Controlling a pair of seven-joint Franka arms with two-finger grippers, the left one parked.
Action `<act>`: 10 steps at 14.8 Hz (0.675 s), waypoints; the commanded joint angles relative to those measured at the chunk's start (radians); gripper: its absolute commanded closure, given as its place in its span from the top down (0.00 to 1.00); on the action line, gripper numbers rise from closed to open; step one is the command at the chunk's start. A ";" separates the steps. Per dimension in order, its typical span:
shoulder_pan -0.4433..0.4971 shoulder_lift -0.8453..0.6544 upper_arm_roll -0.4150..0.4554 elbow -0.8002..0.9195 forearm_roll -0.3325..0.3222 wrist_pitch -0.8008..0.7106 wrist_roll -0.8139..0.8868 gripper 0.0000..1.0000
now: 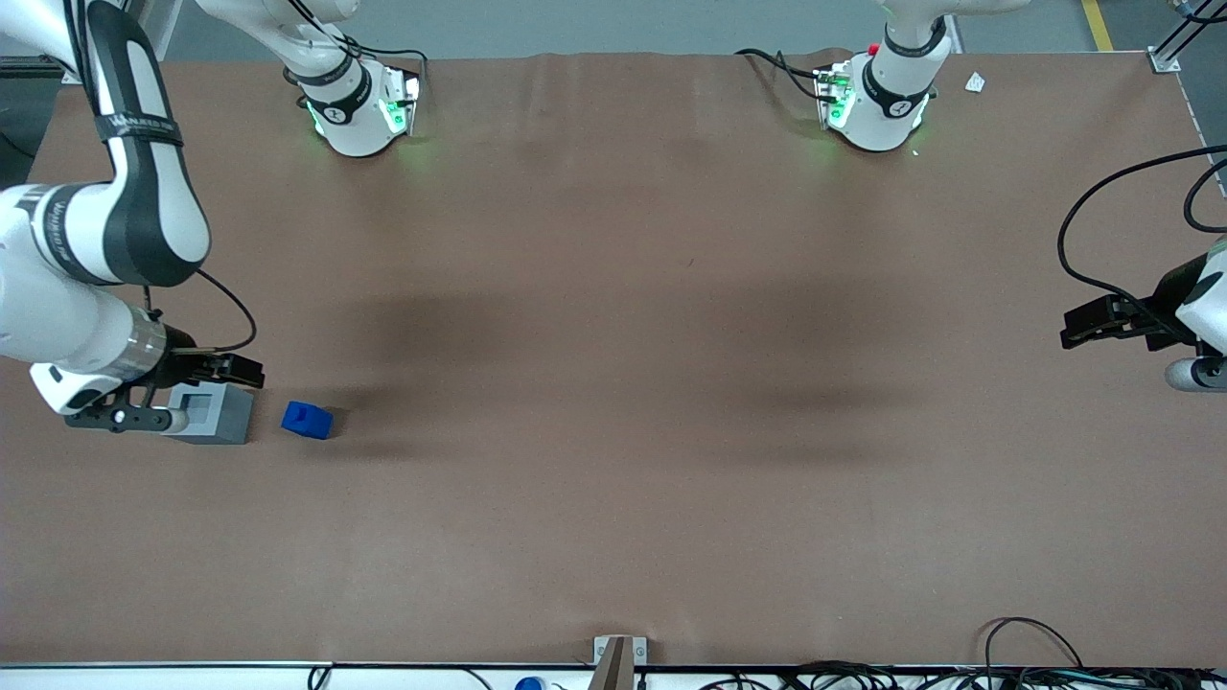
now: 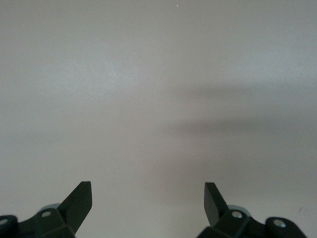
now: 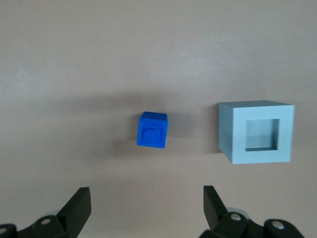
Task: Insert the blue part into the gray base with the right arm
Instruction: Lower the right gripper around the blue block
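**Blue part lies free, ahead of the open jaws**

In the right wrist view the jaws of the gripper (image 3: pixel 143 208) stand wide apart and hold nothing. Straight ahead of the gap between them the blue part (image 3: pixel 152 130) rests on the brown tabletop (image 3: pixel 74 59), with its rounded stub turned up toward the camera. So the part is almost centred between the two fingers, and I judge that the coming move is mostly a straight descent, with only a small correction sideways. The part looks nearly cubic, therefore no long axis is clear.

Just beside the blue part, not touching it, stands the gray base (image 3: pixel 257 131), its square recess open upward and empty.

In the front view both things sit at the working arm's end of the tabletop. The right arm (image 1: pixel 91 287) hangs over this place and partly covers the gray base.
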 commanded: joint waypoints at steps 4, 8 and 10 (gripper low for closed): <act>-0.003 0.023 0.000 -0.015 0.005 0.047 0.020 1.00; 0.001 0.042 0.000 -0.036 0.005 0.096 0.023 1.00; 0.001 0.043 0.000 -0.042 0.005 0.102 0.023 1.00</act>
